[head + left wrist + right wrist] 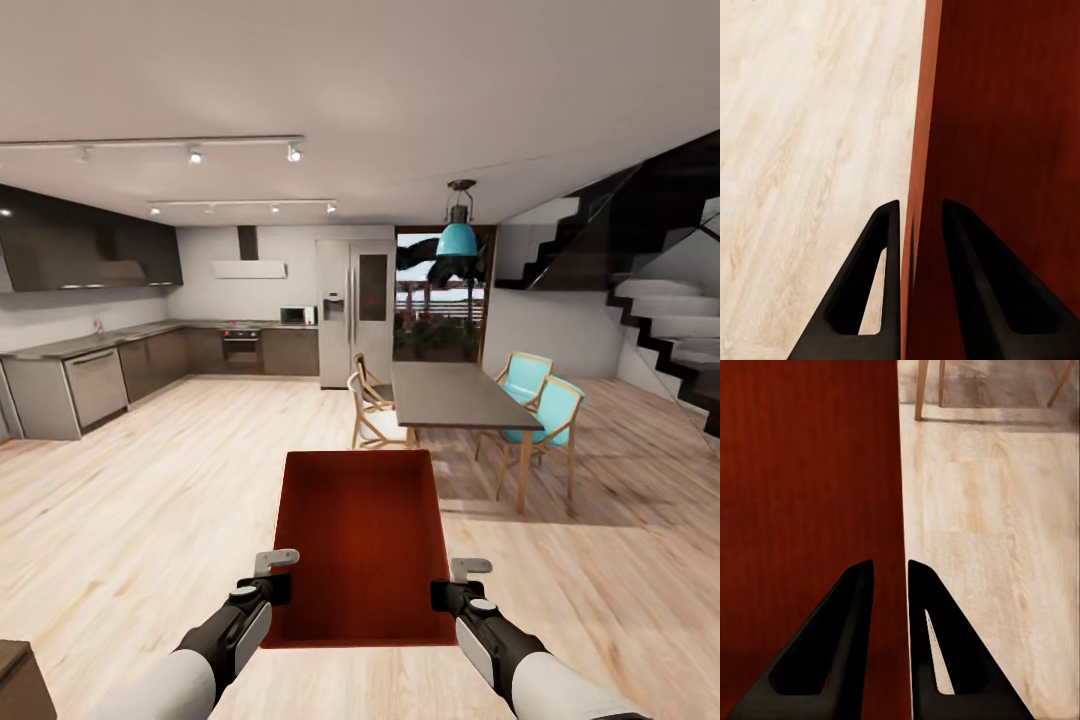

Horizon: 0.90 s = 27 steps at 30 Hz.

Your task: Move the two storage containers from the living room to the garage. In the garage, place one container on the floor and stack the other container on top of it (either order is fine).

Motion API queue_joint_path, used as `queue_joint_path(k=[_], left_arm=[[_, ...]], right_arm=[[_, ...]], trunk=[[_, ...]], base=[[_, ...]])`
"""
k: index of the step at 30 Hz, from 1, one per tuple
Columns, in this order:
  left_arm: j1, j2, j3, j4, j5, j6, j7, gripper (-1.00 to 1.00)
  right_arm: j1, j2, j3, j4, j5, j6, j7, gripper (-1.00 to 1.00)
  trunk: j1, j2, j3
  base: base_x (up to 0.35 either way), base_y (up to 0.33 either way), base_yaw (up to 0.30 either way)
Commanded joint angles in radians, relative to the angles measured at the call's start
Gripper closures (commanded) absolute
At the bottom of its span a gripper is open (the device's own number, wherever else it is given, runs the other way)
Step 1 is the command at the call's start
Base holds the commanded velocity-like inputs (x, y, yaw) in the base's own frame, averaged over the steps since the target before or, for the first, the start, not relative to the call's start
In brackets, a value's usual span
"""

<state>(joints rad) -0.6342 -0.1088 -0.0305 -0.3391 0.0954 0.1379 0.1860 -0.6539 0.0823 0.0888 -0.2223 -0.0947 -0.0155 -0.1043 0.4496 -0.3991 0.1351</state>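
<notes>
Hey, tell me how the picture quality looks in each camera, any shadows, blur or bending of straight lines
Head view: evenly lit, sharp, ceiling and walls stretched wide toward the edges; the dining table casts a soft shadow on the wood floor. Left wrist view: crisp, the storage container darker near the left gripper. Right wrist view: crisp, with the right gripper fingers plain black silhouettes.

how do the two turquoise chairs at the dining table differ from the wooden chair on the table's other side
The turquoise chairs have blue-green seats and backs; the wooden chair shows none of that colour. The turquoise chairs stand on the right side of the dining table, the wooden chair on its left. The turquoise chairs are two, one behind the other; the wooden chair's side may hold another behind it, hard to tell. All have light wood frames and stand on the plank floor.
</notes>
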Motion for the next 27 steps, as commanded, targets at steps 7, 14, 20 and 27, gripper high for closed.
queue_joint_path(k=[7, 14, 20, 27], left_arm=[[0.001, 0.001, 0.001, -0.005, -0.011, 0.007, 0.013, 1.0], [0.001, 0.001, 0.001, -0.006, -0.011, 0.007, 0.012, 1.0], [0.001, 0.001, 0.001, -0.006, -0.011, 0.007, 0.013, 1.0], [0.001, 0.001, 0.001, -0.005, -0.011, 0.007, 0.013, 1.0]], right_arm=[[-0.001, -0.004, -0.021, 0.001, -0.007, -0.002, -0.084, 1.0], [-0.001, -0.004, -0.021, 0.001, -0.007, -0.001, -0.084, 1.0], [-0.001, -0.004, -0.021, 0.001, -0.007, 0.0, -0.084, 1.0], [-0.001, -0.004, -0.021, 0.001, -0.007, 0.0, -0.084, 1.0]], trunk=[[0.0, -0.001, 0.0], [0.0, -0.001, 0.0], [0.0, -0.001, 0.0], [0.0, -0.001, 0.0]], base=[[0.0, 0.0, -0.287], [0.0, 0.0, -0.288], [0.0, 0.0, -0.289], [0.0, 0.0, -0.289]])
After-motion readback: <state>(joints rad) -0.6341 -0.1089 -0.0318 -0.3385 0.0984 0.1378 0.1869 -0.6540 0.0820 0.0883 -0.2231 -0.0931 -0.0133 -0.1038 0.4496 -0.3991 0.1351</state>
